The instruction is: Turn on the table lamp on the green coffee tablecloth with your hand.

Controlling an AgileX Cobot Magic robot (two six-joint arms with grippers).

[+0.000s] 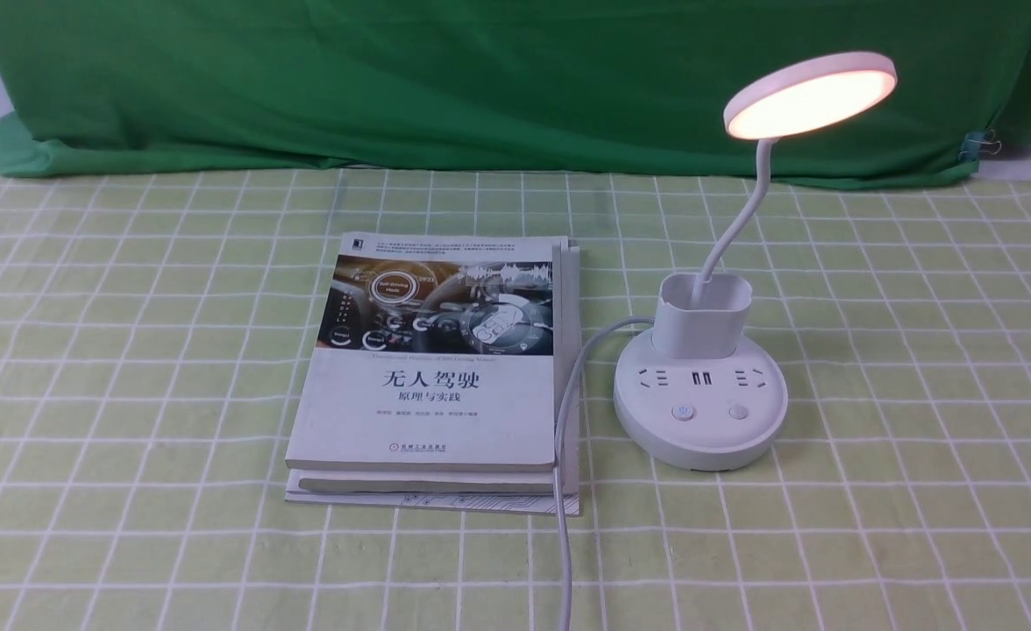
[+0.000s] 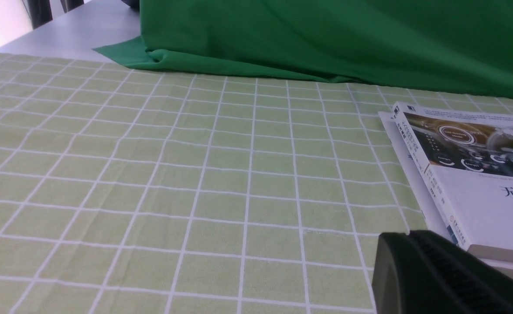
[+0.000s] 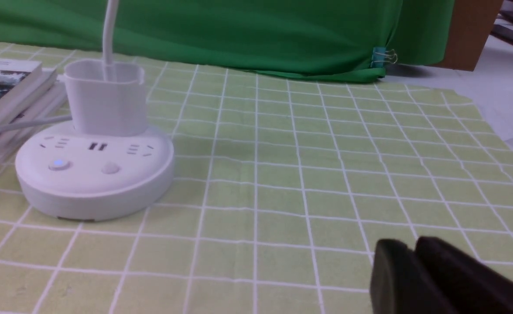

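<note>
- Table lamp (image 1: 700,386) stands on the green coffee tablecloth (image 1: 919,368), right of a book stack (image 1: 437,377); disc head (image 1: 809,94) glows, left base button (image 3: 59,164) lit blue, so it looks already on.
- Cord (image 1: 568,421) runs along the books' right edge toward the camera.
- Right gripper (image 3: 413,261): fingers slightly open, holding nothing, low and well clear of the base.
- Left gripper (image 2: 413,257) beside the books; it's shut, holding nothing.
</note>
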